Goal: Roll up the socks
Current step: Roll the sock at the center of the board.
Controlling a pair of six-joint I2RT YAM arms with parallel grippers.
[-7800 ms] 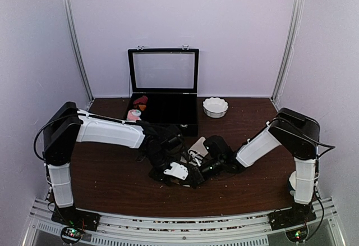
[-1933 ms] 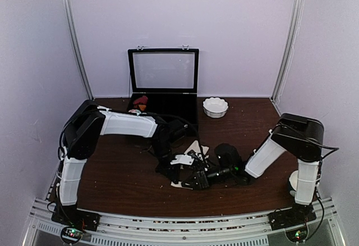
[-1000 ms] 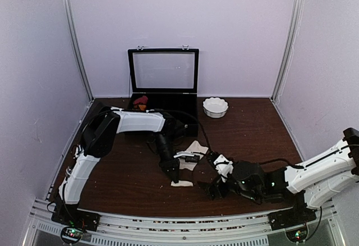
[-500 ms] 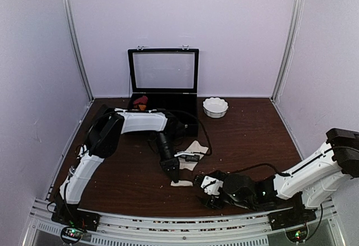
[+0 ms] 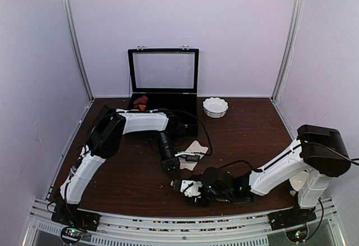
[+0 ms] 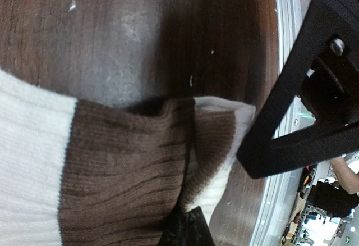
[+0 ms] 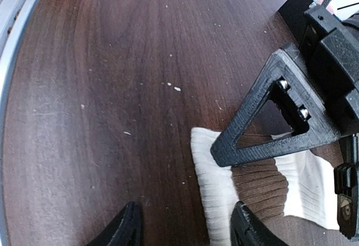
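A cream ribbed sock [image 5: 196, 147] with a brown band [image 6: 118, 162] lies on the dark wooden table, its near end [image 5: 180, 183] by the front. My left gripper [image 5: 173, 174] points down on that end, and the left wrist view shows it [image 6: 188, 230] shut on a fold of the brown band. My right gripper [image 5: 184, 187] lies low at the same end, facing left. In the right wrist view it [image 7: 185, 226] stands open, with the sock's white edge [image 7: 216, 201] just inside its right finger [image 7: 247, 229]. No other sock shows.
A black box [image 5: 185, 123] with its glass lid raised stands at the back, a dark red and orange bundle [image 5: 140, 100] in its left corner. A white bowl [image 5: 215, 106] sits to its right. The metal rail [image 5: 168, 223] runs along the table's front edge.
My right arm has swung left along the table's front to the sock's near end, and its jaws have narrowed. The left gripper has stayed shut on the sock.
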